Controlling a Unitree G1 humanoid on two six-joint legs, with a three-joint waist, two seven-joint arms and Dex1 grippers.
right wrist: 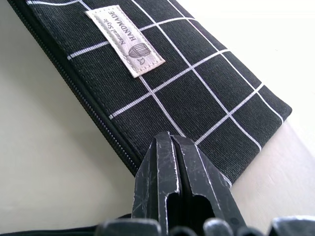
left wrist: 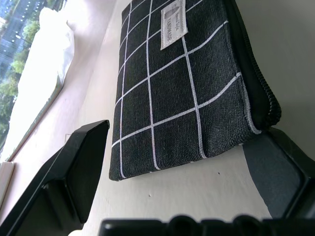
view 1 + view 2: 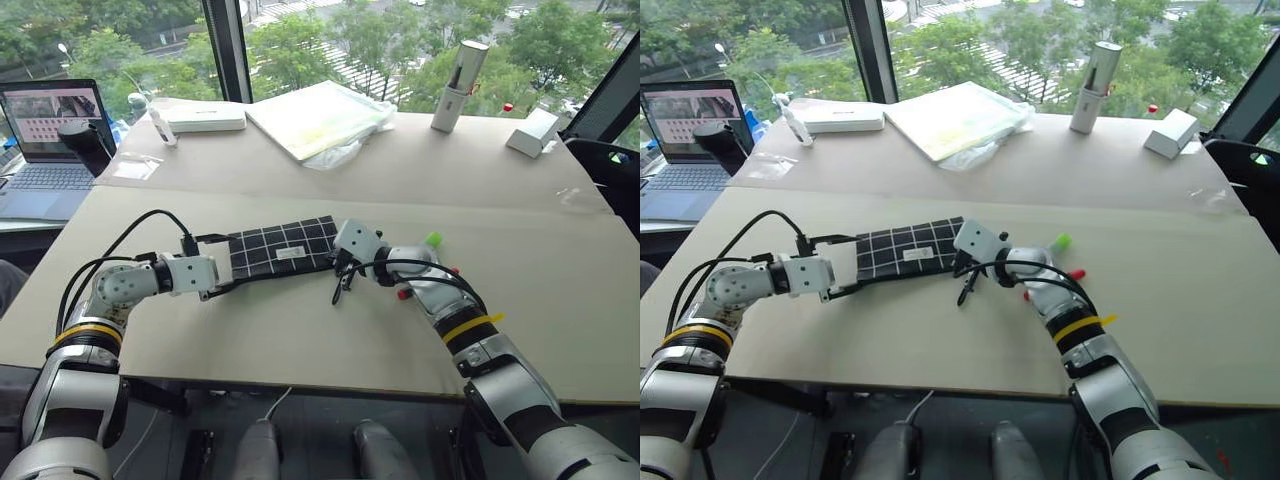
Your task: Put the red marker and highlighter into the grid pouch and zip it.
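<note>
The grid pouch (image 3: 280, 248) lies flat on the table, black with white lines and a small white label (image 1: 125, 39). My left gripper (image 3: 222, 275) is open, its two fingers (image 2: 74, 167) standing either side of the pouch's left end. My right gripper (image 1: 170, 142) is shut, its tips at the pouch's right end beside the zipper (image 1: 78, 83). A black strap (image 3: 340, 288) dangles below it. The highlighter's green cap (image 3: 433, 239) pokes out behind my right forearm. The red marker's two red ends (image 3: 404, 294) show from under that forearm; its barrel is hidden.
At the back stand a laptop (image 3: 50, 140), a black cup (image 3: 88, 148), a white box (image 3: 205, 118), a plastic-wrapped flat pad (image 3: 320, 118), an upright cylinder (image 3: 458, 85) and a small white block (image 3: 533, 130). The table's front edge (image 3: 300, 380) runs close below my arms.
</note>
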